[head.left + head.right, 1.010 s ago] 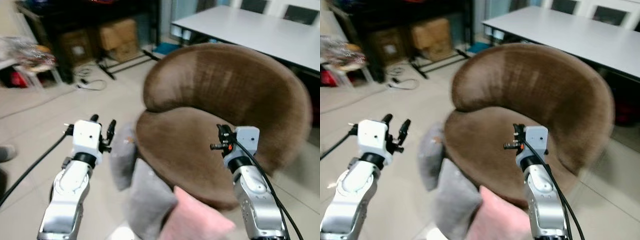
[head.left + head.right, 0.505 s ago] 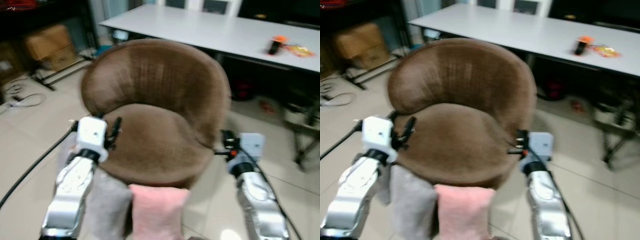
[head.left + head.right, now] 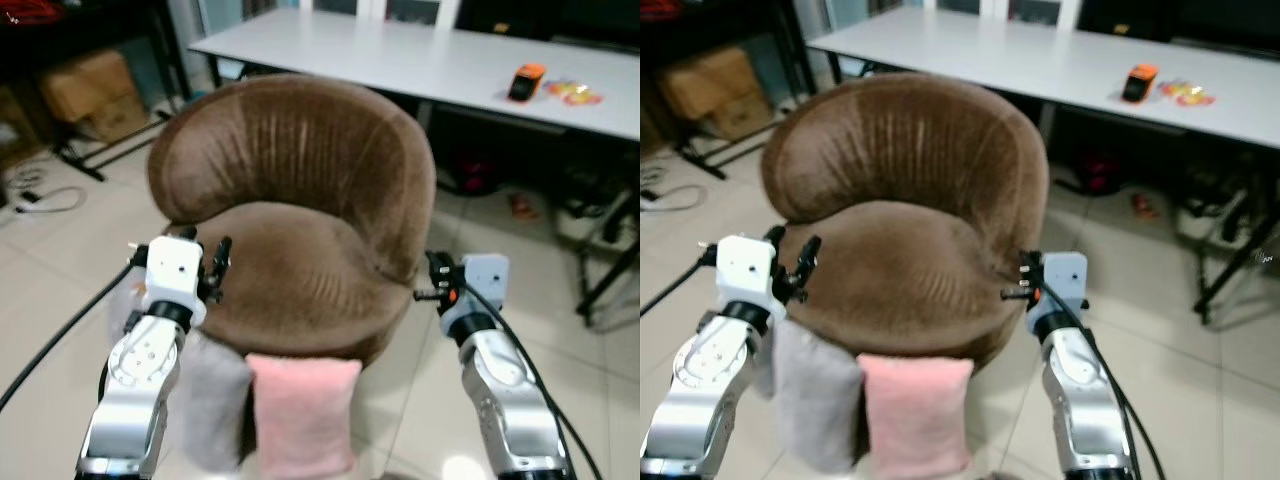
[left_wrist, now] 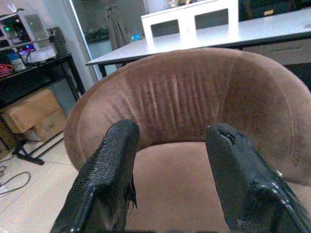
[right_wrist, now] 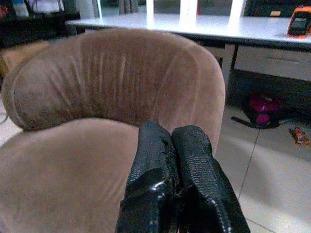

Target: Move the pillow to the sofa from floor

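Pale floor tiles [image 3: 60, 250] run under a round brown armchair [image 3: 300, 200], which serves as the sofa in this room, with a long white table [image 3: 400, 55] behind it carrying a small orange object [image 3: 525, 82] at its far right. Cardboard boxes [image 3: 85, 90] sit under a dark shelf at the far left.

Three pillows stand on the floor, leaning against the near front of the armchair: a pink pillow [image 3: 303, 412] in the middle and a grey pillow [image 3: 212, 400] touching it on the left, with another grey one farther left. All look soft and light, likely to sag and fold when lifted, so a pinch on a top corner or along the upper edge seems the surest hold; the fabric should not slip much.

Both arms are raised in front of the robot. On the left, the left gripper [image 3: 203, 262] hovers at the near left edge of the seat, above the grey pillows, its fingers [image 4: 109, 165] spread apart and empty, pointing toward the backrest. On the right, the right gripper [image 3: 432, 280] hangs beside the armchair's right flank, its fingers [image 5: 194, 160] pressed together and gripping nothing. Neither touches a pillow yet.
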